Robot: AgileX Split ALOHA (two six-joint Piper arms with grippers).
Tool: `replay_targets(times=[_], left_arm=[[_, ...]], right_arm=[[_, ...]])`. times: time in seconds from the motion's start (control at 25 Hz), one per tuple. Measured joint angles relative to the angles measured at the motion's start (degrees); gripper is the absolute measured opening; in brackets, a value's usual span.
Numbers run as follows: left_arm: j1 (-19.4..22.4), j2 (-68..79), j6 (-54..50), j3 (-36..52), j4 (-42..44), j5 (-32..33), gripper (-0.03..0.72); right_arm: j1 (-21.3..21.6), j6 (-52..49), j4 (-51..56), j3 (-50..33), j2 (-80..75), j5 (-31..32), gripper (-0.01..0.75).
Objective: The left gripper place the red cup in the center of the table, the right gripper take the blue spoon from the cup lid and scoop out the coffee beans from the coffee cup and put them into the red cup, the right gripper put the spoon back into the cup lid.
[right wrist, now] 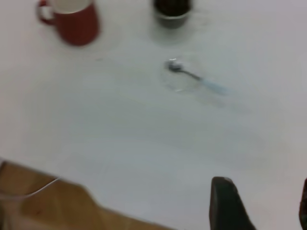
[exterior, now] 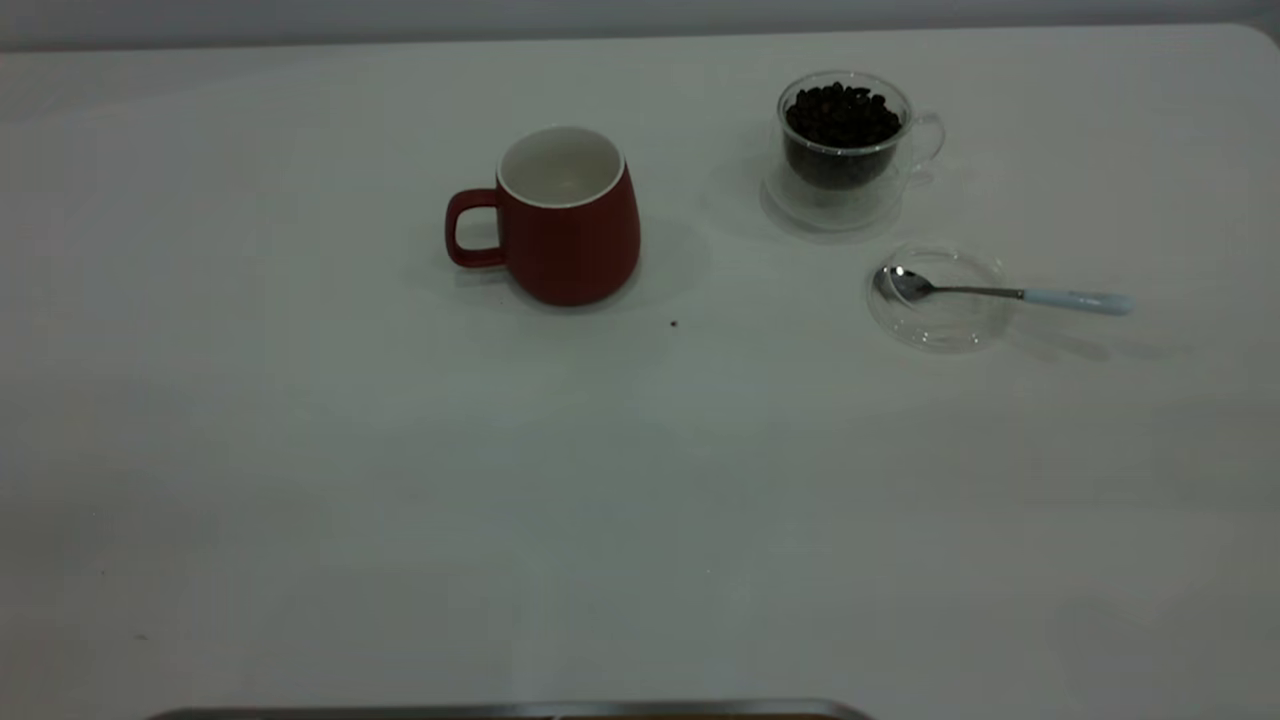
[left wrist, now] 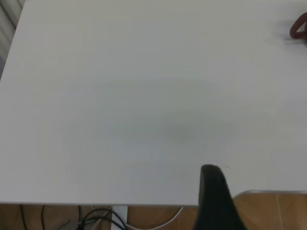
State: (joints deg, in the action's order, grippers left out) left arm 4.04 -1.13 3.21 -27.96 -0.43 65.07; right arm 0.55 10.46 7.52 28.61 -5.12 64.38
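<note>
The red cup (exterior: 568,220) stands upright and empty left of the table's (exterior: 300,450) middle, handle to the left. The coffee cup (exterior: 848,150) holds the coffee beans (exterior: 842,115) at the back right. The blue spoon (exterior: 1010,294) rests with its bowl in the cup lid (exterior: 938,298), handle pointing right. Neither gripper shows in the exterior view. My left gripper (left wrist: 259,175) is open and empty over the table's near edge; only the red cup's handle (left wrist: 300,28) shows there. My right gripper (right wrist: 261,184) is open and empty, far from the spoon (right wrist: 192,75), the lid (right wrist: 178,76), the red cup (right wrist: 74,21) and the coffee cup (right wrist: 171,12).
One loose dark speck (exterior: 673,323) lies on the table in front of the red cup. A metal edge (exterior: 500,712) runs along the near side. Wooden floor and cables (left wrist: 96,218) show below the table edge.
</note>
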Motion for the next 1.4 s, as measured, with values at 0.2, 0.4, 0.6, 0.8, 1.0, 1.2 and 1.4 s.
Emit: replay_targets(times=[0.2,0.4,0.6,0.8,1.0,1.2,1.4], left_arm=[[0.0,0.0,0.0,0.0,0.0,0.0,0.532],[0.0,0.0,0.0,0.0,0.0,0.0,0.532],[0.0,0.0,0.0,0.0,0.0,0.0,0.532],[0.0,0.0,0.0,0.0,0.0,0.0,0.532],[0.0,0.0,0.1,0.0,0.0,0.0,0.532],[0.0,0.0,0.1,0.0,0.0,0.0,0.532],[0.0,0.0,0.1,0.0,0.0,0.0,0.532]], right_arm=[[-0.1,-2.3,-2.6,-0.9,5.9,-0.4,0.405],[-0.1,-3.6,-3.3,-1.5,6.1,-0.3,0.405],[-2.0,-5.1,-3.3,-1.5,6.1,-0.3,0.405],[-3.4,-7.1,-3.9,-1.5,6.1,-0.3,0.405],[-3.4,-7.7,-5.4,-1.5,6.1,-0.3,0.405],[-3.4,-7.8,-5.8,-1.5,6.1,-0.3,0.405],[-3.4,-7.8,-5.9,-1.5,6.1,-0.3,0.405]])
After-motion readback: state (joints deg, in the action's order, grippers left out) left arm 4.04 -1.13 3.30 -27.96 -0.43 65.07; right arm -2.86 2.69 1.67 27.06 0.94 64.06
